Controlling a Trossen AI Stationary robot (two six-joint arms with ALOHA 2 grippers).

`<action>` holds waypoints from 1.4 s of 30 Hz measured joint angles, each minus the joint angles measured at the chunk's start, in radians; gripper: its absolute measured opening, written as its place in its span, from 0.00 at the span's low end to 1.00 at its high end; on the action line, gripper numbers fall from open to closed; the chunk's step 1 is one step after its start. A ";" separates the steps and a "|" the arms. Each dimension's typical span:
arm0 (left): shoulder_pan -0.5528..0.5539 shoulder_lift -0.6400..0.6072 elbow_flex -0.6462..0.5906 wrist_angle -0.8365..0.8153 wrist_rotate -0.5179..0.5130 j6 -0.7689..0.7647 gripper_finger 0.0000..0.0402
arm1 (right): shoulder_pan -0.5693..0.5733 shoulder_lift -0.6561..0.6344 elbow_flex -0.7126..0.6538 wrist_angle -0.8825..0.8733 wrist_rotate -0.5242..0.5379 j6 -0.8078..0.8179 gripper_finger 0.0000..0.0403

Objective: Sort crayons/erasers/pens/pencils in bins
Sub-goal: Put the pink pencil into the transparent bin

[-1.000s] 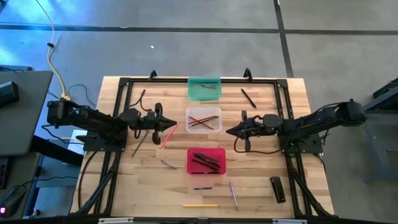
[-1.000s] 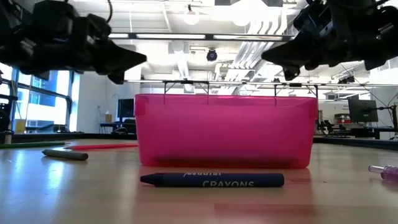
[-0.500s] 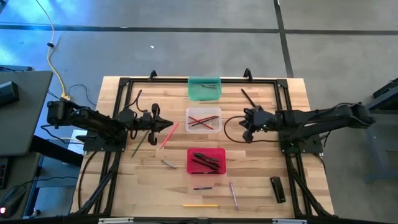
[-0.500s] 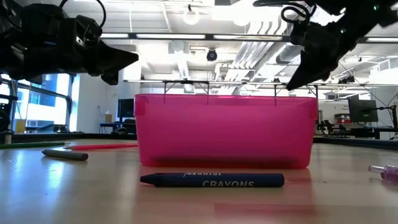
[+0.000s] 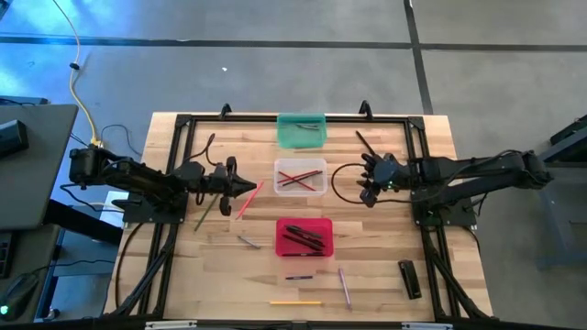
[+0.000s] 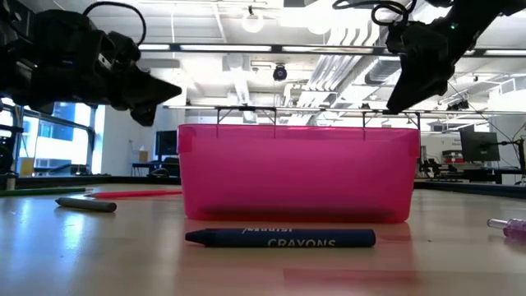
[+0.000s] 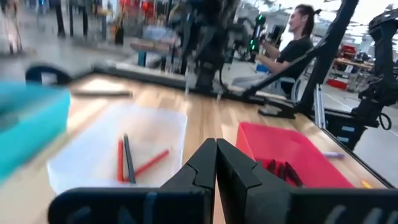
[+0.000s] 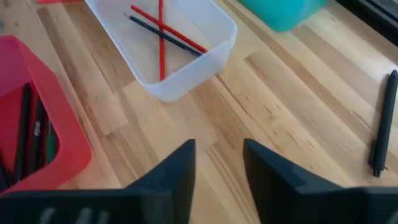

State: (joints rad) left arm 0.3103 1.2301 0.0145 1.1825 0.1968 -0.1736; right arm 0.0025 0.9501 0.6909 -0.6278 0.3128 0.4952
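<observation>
While the left gripper [image 5: 249,188] is held above the table [image 5: 431,137] just to the left of the clear tub [image 5: 300,176], its two fingers are pressed tight together and nothing is carried between them. In the left wrist view the shut fingertips [image 7: 216,163] are seen meeting in one point, with the clear tub [image 7: 118,155] and the red tub [image 7: 292,155] ahead of them. A pink pencil [image 5: 249,199] is laid on the wood just under this gripper.

To the right of the clear tub, the right gripper [image 5: 367,176] is held over bare wood. Its fingers [image 8: 168,171] are spread apart, and nothing is held between them. A black pen [image 5: 366,143] is laid on the table near it, toward the back edge, and the same pen [image 8: 382,124] is seen off to one side in the right wrist view.

Three tubs are set in a row down the middle of the table. The teal tub [image 5: 301,129] is placed at the back, and a dark stick is seen inside it. Red pencils and one dark one [image 8: 163,34] are crossed inside the clear tub. Dark pens [image 5: 305,237] are piled in the red tub [image 5: 304,236] at the front.

A blue crayon [image 6: 279,238] is laid just in front of the red tub [image 6: 297,173]. A yellow pencil [image 5: 295,302] is laid near the front edge.
</observation>
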 joint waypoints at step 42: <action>-0.430 0.073 0.548 -1.700 -0.418 -0.759 0.38 | 0.113 -0.002 -0.469 1.128 -0.183 -0.399 0.00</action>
State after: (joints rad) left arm -0.1200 1.3034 0.5629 -0.5173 -0.2208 -0.9323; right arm 0.1153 0.9482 0.2222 0.4999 0.1299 0.0961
